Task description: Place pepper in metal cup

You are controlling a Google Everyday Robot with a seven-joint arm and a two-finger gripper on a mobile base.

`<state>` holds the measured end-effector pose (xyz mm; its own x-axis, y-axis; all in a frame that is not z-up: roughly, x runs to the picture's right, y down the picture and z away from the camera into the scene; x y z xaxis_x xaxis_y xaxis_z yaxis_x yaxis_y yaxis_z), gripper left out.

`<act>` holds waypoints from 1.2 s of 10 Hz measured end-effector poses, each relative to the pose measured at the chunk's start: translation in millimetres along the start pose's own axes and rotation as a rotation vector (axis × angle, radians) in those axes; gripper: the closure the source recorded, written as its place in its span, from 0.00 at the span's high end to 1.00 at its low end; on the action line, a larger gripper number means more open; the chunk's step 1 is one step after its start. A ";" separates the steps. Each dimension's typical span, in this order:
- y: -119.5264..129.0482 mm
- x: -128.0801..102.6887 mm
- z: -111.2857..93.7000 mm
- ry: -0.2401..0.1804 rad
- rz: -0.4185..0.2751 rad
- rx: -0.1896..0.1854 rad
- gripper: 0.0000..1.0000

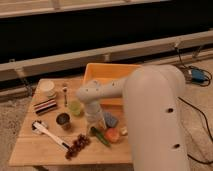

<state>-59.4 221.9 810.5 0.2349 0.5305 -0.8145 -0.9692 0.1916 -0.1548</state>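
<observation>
Just under gripper (95,124), pepper (101,137) on table (30,151); metal cup (63,120) nearby.

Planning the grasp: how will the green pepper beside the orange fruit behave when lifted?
Probably stiff and light: the pepper is slender and lies straight. Its rounded body may roll if nudged. The gripper hangs just above it.

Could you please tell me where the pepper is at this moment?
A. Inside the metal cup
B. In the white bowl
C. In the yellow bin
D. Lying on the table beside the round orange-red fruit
D: the pepper lies on the table beside the orange-red fruit, with the gripper just above its near end, while the metal cup stands apart from it.
</observation>
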 end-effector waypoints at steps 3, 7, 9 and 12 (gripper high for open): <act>0.2 -0.7 6.9 0.025 -0.009 0.015 0.48; -3.0 -0.9 7.7 0.079 0.000 0.006 0.11; -5.4 -0.2 -0.4 0.072 0.018 0.002 0.10; -5.4 -0.7 -25.9 0.032 0.037 0.005 0.10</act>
<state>-56.2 199.1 797.4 0.1962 0.5108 -0.8370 -0.9768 0.1765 -0.1213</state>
